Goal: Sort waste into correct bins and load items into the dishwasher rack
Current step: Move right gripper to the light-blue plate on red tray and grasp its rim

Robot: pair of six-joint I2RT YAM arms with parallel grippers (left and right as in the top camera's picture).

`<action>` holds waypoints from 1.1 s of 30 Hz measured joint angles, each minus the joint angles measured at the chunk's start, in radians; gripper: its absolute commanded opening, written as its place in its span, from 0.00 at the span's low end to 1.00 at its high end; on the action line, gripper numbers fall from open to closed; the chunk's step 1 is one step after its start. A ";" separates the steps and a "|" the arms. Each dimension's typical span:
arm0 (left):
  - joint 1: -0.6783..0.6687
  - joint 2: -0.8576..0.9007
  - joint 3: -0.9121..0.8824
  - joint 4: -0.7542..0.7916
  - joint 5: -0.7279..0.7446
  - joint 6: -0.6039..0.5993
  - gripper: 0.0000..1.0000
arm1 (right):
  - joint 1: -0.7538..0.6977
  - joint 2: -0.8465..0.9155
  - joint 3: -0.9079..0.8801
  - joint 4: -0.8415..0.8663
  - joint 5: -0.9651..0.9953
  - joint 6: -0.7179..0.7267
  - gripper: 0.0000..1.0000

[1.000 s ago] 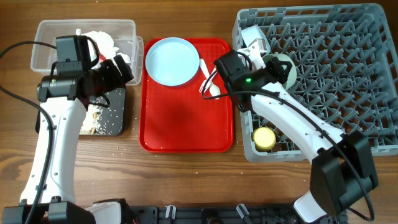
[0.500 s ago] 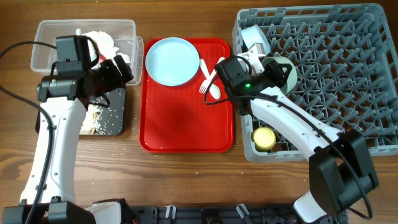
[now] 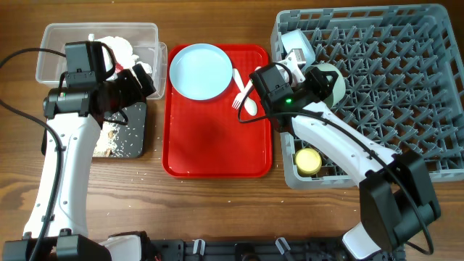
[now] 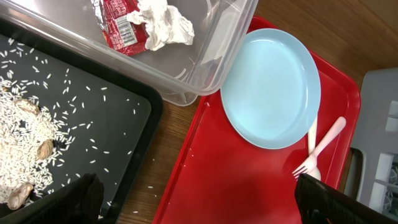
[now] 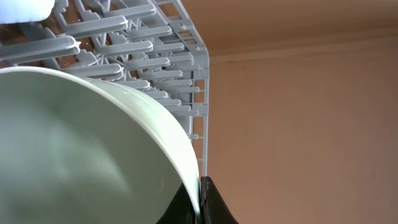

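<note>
- Right gripper clamped on the rim of a mint bowl, tilted among the pegs on the left side of the grey dishwasher rack.
- Left gripper, fingers apart and empty, hangs where the clear tub meets the black tray.
- Blue plate, fork and spoon lie on the red tray.

One plate, two bowls, one cup, one fork, one spoon, two bins, one rack, one red tray.
</note>
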 measured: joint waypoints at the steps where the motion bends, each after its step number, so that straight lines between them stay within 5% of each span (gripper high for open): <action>1: 0.000 0.000 0.000 0.000 0.000 0.000 1.00 | 0.000 0.000 0.000 0.000 -0.003 -0.010 0.06; 4: 0.000 0.000 0.000 0.000 0.000 0.000 1.00 | 0.011 0.003 0.000 0.019 -0.013 -0.021 0.23; 6: 0.000 0.000 0.000 0.000 0.000 0.000 1.00 | 0.032 0.005 0.000 0.035 -0.024 -0.042 0.54; 8: 0.000 0.000 0.000 0.000 0.000 0.000 1.00 | 0.055 0.006 -0.001 0.040 -0.044 -0.066 0.66; 19: 0.000 0.000 0.000 0.000 0.000 0.000 1.00 | 0.147 0.007 -0.001 0.181 -0.167 -0.139 0.76; 27: 0.000 0.000 0.000 0.000 0.000 0.000 1.00 | 0.144 0.008 0.016 0.546 -0.271 -0.256 0.73; 31: 0.000 0.000 0.000 0.000 0.000 0.000 1.00 | 0.128 0.008 0.089 0.504 -0.453 -0.186 0.61; 33: 0.000 0.000 0.000 0.000 0.000 0.000 1.00 | 0.115 0.008 0.124 0.427 -0.591 -0.100 0.72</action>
